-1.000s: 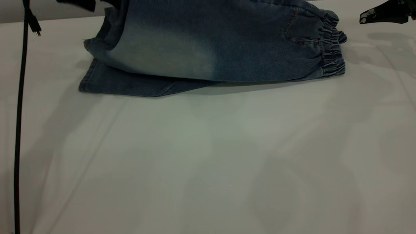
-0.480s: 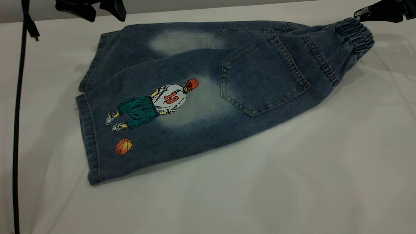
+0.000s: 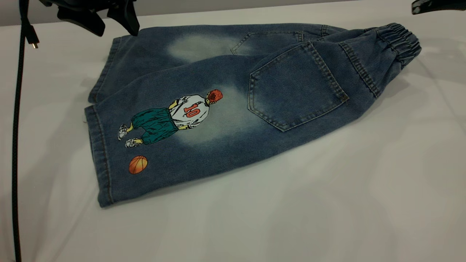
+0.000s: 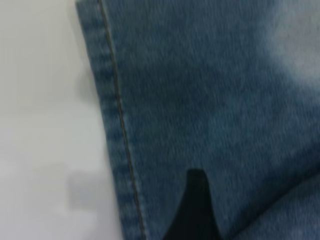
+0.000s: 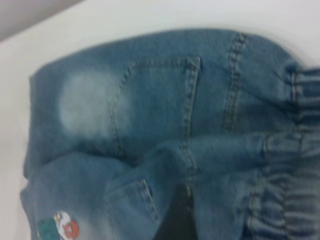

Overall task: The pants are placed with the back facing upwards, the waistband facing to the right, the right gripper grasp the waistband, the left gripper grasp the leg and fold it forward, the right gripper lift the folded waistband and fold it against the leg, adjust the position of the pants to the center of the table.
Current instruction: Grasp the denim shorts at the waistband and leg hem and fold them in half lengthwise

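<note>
The blue denim pants [image 3: 225,109] lie opened out on the white table [image 3: 255,218], back side up. A basketball-player print [image 3: 171,116] sits on the near leg and a back pocket [image 3: 295,87] faces up. The elastic waistband [image 3: 398,42] points right and the leg hems [image 3: 98,156] point left. My left gripper [image 3: 116,31] hovers open above the far leg hem, holding nothing; one finger [image 4: 195,210] shows over the denim [image 4: 210,100]. My right gripper [image 3: 417,7] is at the top right, above and clear of the waistband [image 5: 295,165], with one finger [image 5: 175,215] showing.
A black cable [image 3: 16,145] hangs down along the left edge of the table. The table's back edge runs just behind the pants. Bare white cloth lies in front of the pants and to their right.
A second ago the pants hung lifted at the back of the table. They were then opened out towards the front. Since then the right gripper has pulled up and away from the waistband.
</note>
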`<control>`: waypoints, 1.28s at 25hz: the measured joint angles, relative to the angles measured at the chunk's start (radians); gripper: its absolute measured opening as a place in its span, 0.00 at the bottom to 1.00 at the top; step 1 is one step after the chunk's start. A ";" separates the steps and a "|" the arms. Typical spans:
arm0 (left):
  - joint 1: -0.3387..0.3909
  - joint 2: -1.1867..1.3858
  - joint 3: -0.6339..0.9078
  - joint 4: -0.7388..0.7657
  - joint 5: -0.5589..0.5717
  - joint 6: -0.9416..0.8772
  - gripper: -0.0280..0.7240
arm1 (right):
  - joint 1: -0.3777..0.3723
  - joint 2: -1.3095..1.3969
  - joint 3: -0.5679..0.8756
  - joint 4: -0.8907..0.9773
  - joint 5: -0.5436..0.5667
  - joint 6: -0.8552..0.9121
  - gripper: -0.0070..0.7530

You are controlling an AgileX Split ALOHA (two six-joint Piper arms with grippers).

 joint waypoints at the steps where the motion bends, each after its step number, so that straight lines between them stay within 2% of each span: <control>1: 0.000 0.000 0.000 -0.001 0.012 0.000 0.77 | 0.000 -0.001 0.000 -0.029 0.005 0.023 0.78; 7: 0.000 0.000 0.000 -0.001 0.014 0.016 0.77 | 0.000 0.020 0.002 -0.227 0.079 0.174 0.78; 11: 0.000 0.000 0.000 -0.001 0.013 0.017 0.77 | 0.000 0.030 0.002 -0.323 0.084 0.231 0.78; 15: 0.000 0.000 0.000 -0.001 0.010 0.017 0.77 | 0.010 0.055 0.002 -0.311 0.114 0.200 0.78; 22: 0.000 0.000 0.000 -0.002 0.022 0.017 0.77 | 0.022 0.075 0.003 -0.159 0.113 0.081 0.74; 24: 0.000 0.000 0.000 -0.002 0.037 0.017 0.77 | 0.022 0.077 0.003 -0.156 0.108 0.078 0.69; 27: 0.000 0.000 0.000 -0.002 0.058 0.017 0.77 | 0.022 0.077 0.003 -0.166 0.103 0.080 0.54; 32: -0.001 0.000 0.000 -0.004 0.140 0.029 0.77 | 0.022 0.077 0.003 -0.166 0.105 0.081 0.18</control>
